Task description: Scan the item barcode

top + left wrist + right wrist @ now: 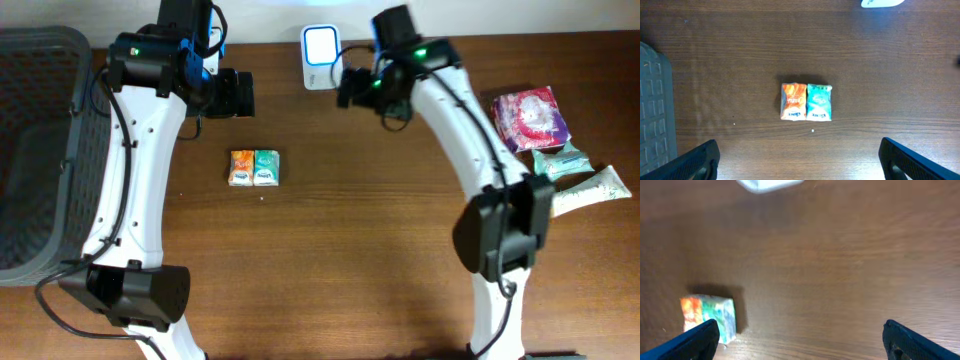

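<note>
Packet (254,167) first: your orange-and-teal twin pack lies flat on the table (350,250), at about 9 o'clock from the table's middle in the overhead view, and nothing touches it.

Now from big to small. The brown wooden table fills the view. At its 9 o'clock edge you have a dark mesh basket (40,150). The left arm (130,180) rises from 7 o'clock and reaches up to 11 o'clock. The right arm (470,150) rises from 5 o'clock and bends over toward 12 o'clock. At 3 o'clock lies a small heap: a pink pouch (530,118), a teal pack (560,160) just below it, and a white tube (590,190). The scanner (320,45), white with a lit blue face, stands at 12 o'clock by the far edge.

Your left claw (238,93) hangs at 11 o'clock of the packet, apart from it. Its wrist camera shows the fingers spread wide and gripping nothing, with the packet in the middle of that view beyond the fingertips. Your right claw (350,85) sits near the scanner, at 4 o'clock of it. Its fingers also stand wide apart and hold nothing. In its wrist view the packet is blurred at 8 o'clock, just beside the left-hand finger.
</note>
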